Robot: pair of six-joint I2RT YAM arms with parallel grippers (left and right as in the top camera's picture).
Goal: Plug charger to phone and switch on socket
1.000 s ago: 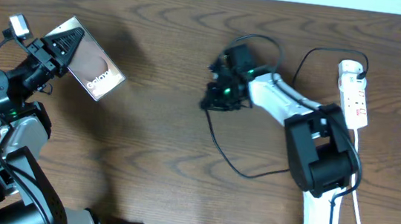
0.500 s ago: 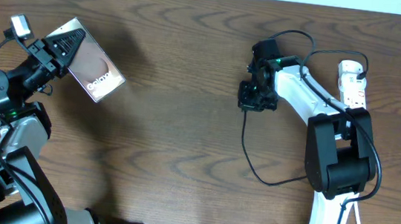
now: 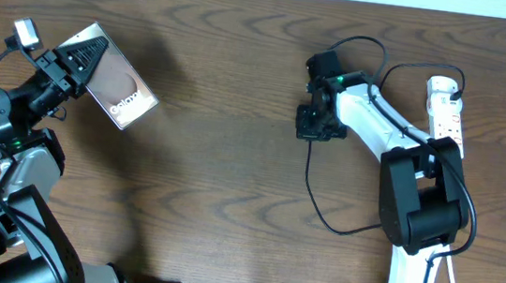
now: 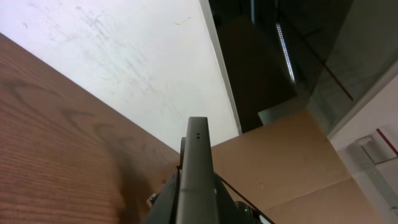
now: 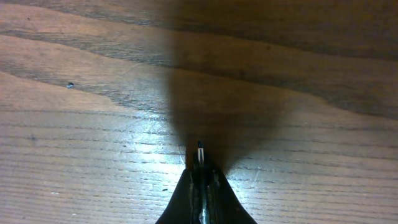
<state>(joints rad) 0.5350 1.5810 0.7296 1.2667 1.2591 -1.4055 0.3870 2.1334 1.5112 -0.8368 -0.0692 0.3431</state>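
Above the brown desk [image 3: 209,203], the right jaws, clenched on the charger [image 3: 308,171] tip, have drawn back rightward, well apart from the phone [image 3: 119,90] gripped by the left jaws; plugging remains undone.

Left of the right gripper [image 3: 314,127] the table [image 3: 217,166] is bare wood all the way to the phone [image 3: 122,92] — nothing btwn them, and ahead of it bare wood too. Toward its base the charger [image 3: 315,197] cable loops across the tabletop; to its right its own forearm [image 3: 368,125], then the socket [image 3: 447,115] w/ white cord [image 3: 454,276], block the way.
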